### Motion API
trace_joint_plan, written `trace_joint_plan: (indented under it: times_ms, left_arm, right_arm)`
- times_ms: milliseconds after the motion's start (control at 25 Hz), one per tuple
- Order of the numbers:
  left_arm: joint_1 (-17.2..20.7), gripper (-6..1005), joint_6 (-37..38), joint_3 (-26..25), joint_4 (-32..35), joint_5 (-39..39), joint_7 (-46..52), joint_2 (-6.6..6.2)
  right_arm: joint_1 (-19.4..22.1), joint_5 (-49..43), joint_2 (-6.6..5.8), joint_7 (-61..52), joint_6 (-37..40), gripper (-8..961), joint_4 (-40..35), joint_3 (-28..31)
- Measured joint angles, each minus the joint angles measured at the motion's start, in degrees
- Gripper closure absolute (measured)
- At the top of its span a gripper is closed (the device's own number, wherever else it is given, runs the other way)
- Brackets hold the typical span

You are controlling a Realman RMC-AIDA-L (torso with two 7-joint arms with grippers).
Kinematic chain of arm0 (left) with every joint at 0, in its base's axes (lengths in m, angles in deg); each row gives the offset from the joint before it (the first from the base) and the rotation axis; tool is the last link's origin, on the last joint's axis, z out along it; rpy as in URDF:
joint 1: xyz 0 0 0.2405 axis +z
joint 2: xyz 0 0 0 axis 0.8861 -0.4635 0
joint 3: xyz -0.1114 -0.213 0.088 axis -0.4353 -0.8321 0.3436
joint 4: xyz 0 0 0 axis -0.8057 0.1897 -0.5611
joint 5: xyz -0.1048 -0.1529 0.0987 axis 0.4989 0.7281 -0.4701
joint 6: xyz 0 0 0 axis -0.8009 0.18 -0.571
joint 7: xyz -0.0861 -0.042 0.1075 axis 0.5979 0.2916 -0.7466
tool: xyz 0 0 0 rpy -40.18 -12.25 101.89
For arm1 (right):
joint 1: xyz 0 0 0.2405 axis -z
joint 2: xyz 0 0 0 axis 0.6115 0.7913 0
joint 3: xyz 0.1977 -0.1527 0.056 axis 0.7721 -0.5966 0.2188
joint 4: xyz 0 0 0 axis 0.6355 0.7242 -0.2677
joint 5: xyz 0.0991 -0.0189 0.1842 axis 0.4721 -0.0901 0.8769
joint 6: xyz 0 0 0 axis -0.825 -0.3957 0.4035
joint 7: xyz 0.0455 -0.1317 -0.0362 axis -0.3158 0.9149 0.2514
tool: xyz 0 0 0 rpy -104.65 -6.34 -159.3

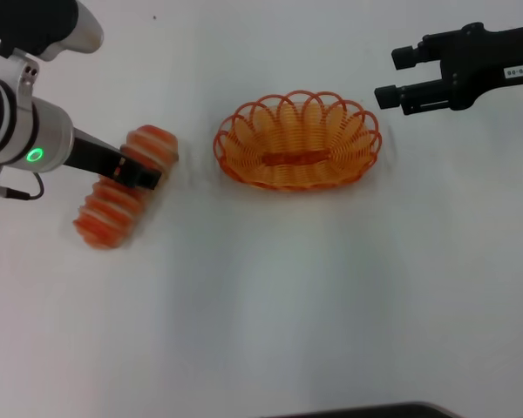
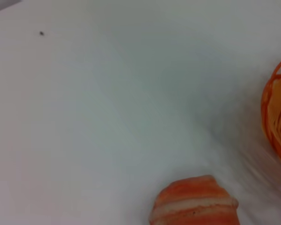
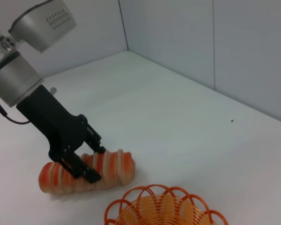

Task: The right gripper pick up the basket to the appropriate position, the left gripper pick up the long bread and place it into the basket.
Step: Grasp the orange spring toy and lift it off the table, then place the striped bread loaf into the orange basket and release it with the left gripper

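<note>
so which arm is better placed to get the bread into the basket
Left. Its pincer already straddles the long bread beside the basket. The right pincer hangs open on the basket's far side, away from the bread.

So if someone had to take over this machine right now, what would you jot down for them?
Left claw: straddling the middle of the long bread, fingers on either side; whether it is gripping yet is unclear. The bread lies on the white table, to the left of the basket.
Right claw: open, empty, hovering to the right of the basket and beyond it, not touching it.
Done: the basket sits upright in the middle of the table, empty.
Left: close on the bread, lift it, carry it over and lay it in the basket.
</note>
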Motion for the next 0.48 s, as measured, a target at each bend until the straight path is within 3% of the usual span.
trace_joint_plan:
  times_ms: [240, 400, 480]
  left_arm:
    - [0.2, 381, 3.3, -4.2, 8.8, 3.3, -6.2, -0.12]
    - [-4.5, 419, 4.3, -5.0, 8.7, 8.5, -13.3, -0.18]
    - [-10.1, 437, 4.8, -5.0, 3.3, 12.1, -20.1, -0.18]
  right_arm:
    - [1.4, 0.0, -0.56, -0.1, 0.9, 220, -0.2, 0.9]
    - [1.8, 0.0, -0.88, -0.2, 1.6, 220, 0.1, 2.7]
    - [2.1, 0.0, -0.86, -0.2, 1.9, 220, 0.2, 3.1]
